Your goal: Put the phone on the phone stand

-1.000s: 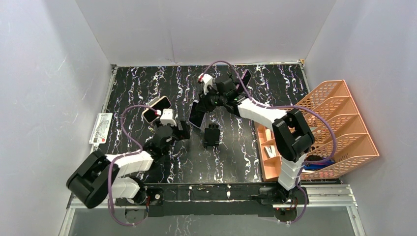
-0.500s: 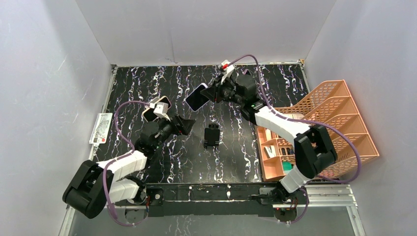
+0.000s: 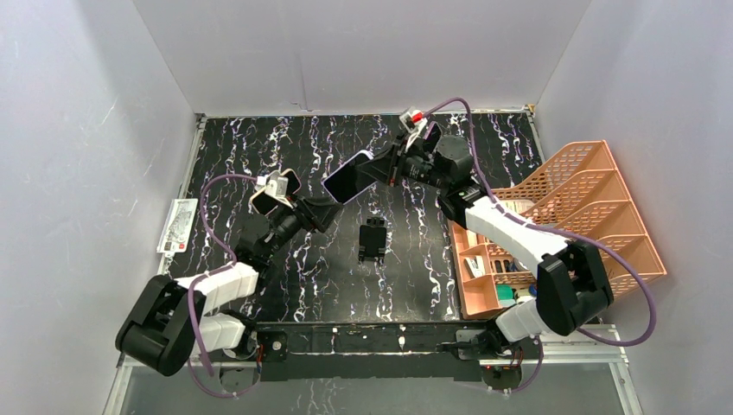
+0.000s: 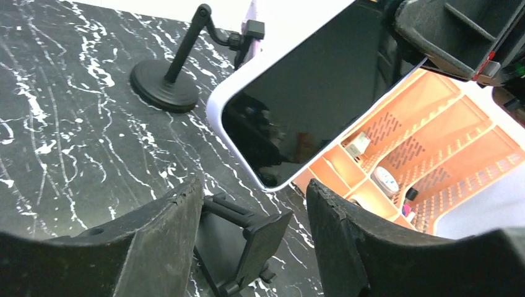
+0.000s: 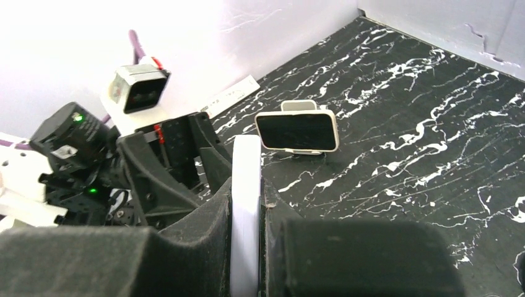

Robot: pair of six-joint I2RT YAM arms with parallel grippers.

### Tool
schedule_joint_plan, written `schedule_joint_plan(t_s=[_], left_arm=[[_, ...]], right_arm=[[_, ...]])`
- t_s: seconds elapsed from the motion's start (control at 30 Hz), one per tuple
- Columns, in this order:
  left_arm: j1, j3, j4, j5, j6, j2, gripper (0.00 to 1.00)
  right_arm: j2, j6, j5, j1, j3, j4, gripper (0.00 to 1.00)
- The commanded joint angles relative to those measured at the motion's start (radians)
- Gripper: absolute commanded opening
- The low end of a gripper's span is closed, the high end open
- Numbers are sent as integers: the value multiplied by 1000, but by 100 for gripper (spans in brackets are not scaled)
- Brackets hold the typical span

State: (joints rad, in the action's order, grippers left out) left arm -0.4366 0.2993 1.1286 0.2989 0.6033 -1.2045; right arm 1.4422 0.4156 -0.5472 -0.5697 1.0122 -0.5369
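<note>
My right gripper (image 3: 382,168) is shut on a white-edged phone (image 3: 346,178) with a dark screen and holds it tilted in the air, above and slightly to the left of the black folding phone stand (image 3: 373,239). In the right wrist view the fingers clamp the phone's white edge (image 5: 246,185). My left gripper (image 3: 321,213) is open and empty, left of the stand. In the left wrist view the stand (image 4: 244,238) lies between my open fingers (image 4: 155,247), with the phone (image 4: 309,93) hanging above it.
A second phone on a white holder (image 3: 275,191) stands behind the left gripper. A round-based arm stand (image 4: 164,86) is at the back. An orange organiser (image 3: 562,225) with small items fills the right side. A paper slip (image 3: 175,226) lies at the left edge.
The right arm has lifted the phone and swung its elbow to the right, tilting the phone flatter. The left gripper has shifted slightly forward and risen, levelling out to point toward the held phone.
</note>
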Motion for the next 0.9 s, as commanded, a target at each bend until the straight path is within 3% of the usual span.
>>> schedule_joint_plan(t_s=[0.0, 0.47, 0.63, 0.73, 0.87], left_arm=[[18, 10, 155, 125, 73, -45, 58], [38, 42, 454, 349, 284, -183, 43], [51, 14, 455, 364, 295, -161, 7], [52, 4, 453, 377, 303, -165, 0], [59, -2, 436, 390, 293, -153, 0]], right_arm=[[-87, 30, -56, 4, -17, -129, 1], [-204, 54, -54, 31, -176, -144, 1], [-247, 52, -39, 39, -252, -147, 1], [-256, 57, -45, 40, -294, -157, 1], [-246, 58, -78, 40, -361, -196, 1]])
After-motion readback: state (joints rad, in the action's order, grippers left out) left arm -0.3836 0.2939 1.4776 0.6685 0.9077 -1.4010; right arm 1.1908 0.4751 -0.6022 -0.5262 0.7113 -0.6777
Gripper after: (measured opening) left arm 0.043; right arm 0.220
